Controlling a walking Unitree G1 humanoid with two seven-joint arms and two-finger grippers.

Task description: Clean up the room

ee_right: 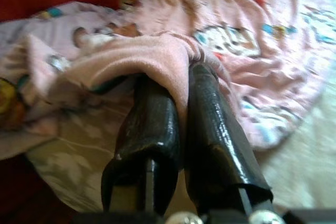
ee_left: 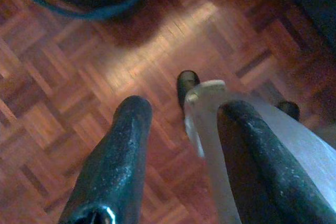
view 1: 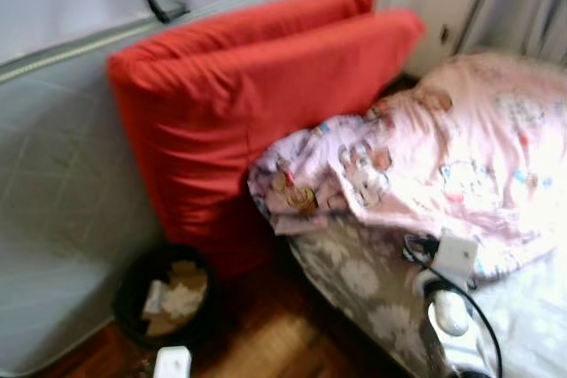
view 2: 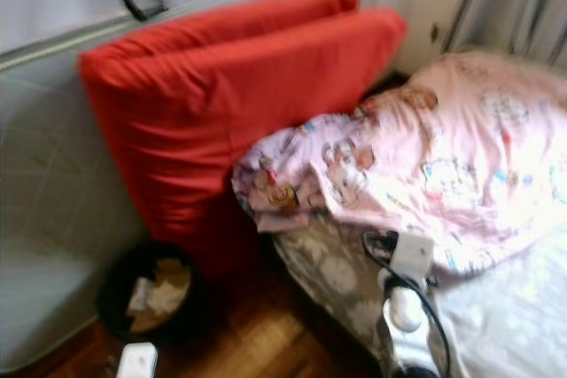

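Pink blanket (ee_right: 157,51) is pinched between the right gripper's (ee_right: 181,72) fingers; left gripper (ee_left: 178,114), fingers spread, hangs over parquet floor (ee_left: 63,108).

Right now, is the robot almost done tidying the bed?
Not nearly. Nothing looks finished yet. In hand: the right gripper is pinched shut on a fold of the pink blanket, which lies bunched on the bed. Left to do: spread it flat, and perhaps sort the red cushions leaning by the bed. The left gripper hangs open over the wooden floor.
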